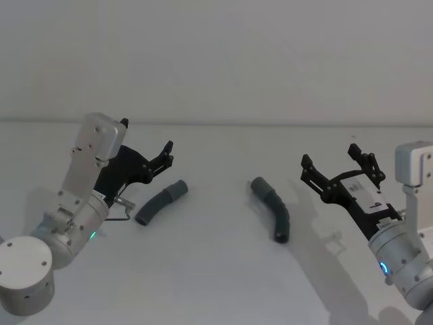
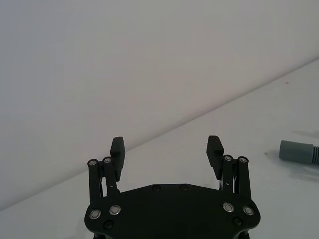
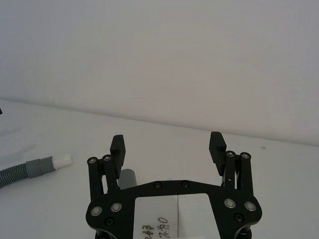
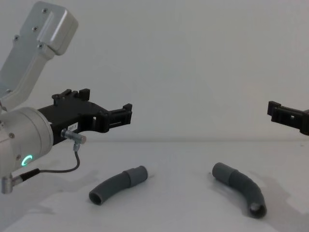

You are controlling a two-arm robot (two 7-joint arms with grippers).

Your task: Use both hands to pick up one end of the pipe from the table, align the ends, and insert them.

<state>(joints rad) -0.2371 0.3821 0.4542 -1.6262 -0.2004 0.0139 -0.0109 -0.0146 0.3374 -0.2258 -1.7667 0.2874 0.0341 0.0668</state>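
Two pieces of the pipe lie apart on the white table (image 1: 216, 284). The left piece (image 1: 161, 202) (image 4: 116, 183) is curved, its smooth cuff end (image 1: 179, 189) pointing toward the middle. The right piece (image 1: 272, 206) (image 4: 241, 187) curves toward me, with its cuff (image 1: 259, 184) at the far end. My left gripper (image 1: 168, 154) (image 2: 167, 147) (image 4: 126, 116) hovers open above and behind the left piece, holding nothing. To the right of the right piece, my right gripper (image 1: 331, 159) (image 3: 167, 144) (image 4: 275, 110) hangs open and empty. The right wrist view shows a cuff with a white tip (image 3: 62, 161).
A thin grey cable (image 4: 72, 164) loops from the left wrist just left of the left piece. A plain pale wall (image 1: 216, 61) stands behind the table's far edge. Bare table lies between the two pieces and in front of them.
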